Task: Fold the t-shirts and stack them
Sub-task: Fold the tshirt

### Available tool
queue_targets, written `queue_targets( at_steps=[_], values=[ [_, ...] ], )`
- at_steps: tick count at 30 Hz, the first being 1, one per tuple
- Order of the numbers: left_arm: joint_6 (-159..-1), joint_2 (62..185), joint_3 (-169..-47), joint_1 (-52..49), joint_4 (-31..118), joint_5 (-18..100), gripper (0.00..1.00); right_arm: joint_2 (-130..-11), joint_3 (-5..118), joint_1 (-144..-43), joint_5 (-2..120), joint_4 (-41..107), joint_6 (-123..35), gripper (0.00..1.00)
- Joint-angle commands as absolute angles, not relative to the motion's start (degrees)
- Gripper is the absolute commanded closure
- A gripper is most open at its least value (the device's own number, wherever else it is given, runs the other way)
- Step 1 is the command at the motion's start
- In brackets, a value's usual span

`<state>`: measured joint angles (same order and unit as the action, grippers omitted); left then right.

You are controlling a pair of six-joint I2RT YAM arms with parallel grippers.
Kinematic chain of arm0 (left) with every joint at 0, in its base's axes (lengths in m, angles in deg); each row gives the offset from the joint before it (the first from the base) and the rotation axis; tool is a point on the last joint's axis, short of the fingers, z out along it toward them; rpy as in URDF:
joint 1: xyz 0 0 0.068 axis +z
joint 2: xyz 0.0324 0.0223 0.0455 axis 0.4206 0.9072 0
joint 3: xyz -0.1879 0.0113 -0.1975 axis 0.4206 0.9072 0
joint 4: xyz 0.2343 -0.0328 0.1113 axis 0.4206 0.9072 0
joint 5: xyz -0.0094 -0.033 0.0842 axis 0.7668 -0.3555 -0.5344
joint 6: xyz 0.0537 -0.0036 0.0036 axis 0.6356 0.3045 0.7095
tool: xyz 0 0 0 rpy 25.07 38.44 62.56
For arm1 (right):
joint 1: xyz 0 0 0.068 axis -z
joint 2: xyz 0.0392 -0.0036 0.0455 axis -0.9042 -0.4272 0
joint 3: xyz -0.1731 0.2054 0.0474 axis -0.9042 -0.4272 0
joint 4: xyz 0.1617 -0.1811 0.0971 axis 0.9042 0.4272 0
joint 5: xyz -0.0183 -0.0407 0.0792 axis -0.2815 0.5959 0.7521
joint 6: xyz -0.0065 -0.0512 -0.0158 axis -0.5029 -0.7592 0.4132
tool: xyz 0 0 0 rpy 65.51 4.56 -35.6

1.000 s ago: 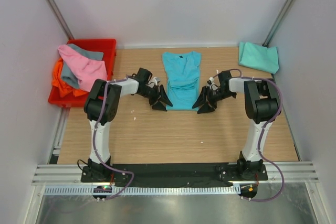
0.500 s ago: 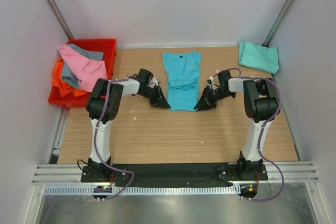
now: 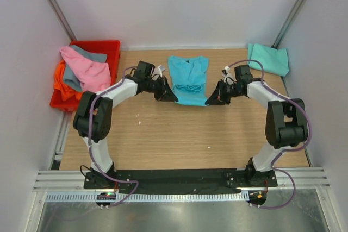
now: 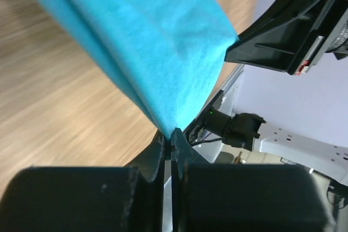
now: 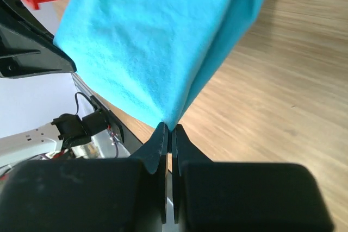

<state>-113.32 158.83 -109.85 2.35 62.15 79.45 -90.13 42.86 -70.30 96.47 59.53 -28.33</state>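
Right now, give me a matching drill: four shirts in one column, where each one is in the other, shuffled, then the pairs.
Shirts:
1. turquoise t-shirt
2. mint t-shirt
3. pink t-shirt
4. orange t-shirt

Places:
A. on top of the pile in the red crate
B. alone at the far right corner of the table
C. mid-table, near corners pinched by the left gripper and right gripper
D. spilling over the crate's near left side, under the pink one

Pairs: 1-C, 2-B, 3-A, 4-D
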Motion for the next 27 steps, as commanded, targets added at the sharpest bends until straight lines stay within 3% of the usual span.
queue_targets(
  at_steps=[1,10,17,27],
  values=[
    [-112.1,151.2,-108.3,1.8,60.1,80.0,1.0,-81.4,42.1,-70.0,95.8,58.5,-28.5,0.98],
    [-111.1,142.7,-105.3,0.6,60.2,77.8,1.0,-72.7,42.7,-70.0,95.4,61.6,-28.8,0.98],
    [-110.2,141.5,-103.3,0.8,60.6,76.5,1.0,-73.6,42.8,-70.0,94.7,61.3,-29.2,0.99],
    [-106.0,151.5,-119.9,4.0,66.2,77.0,1.0,-85.2,54.9,-70.1,93.8,61.6,-31.8,0.99]
  ],
)
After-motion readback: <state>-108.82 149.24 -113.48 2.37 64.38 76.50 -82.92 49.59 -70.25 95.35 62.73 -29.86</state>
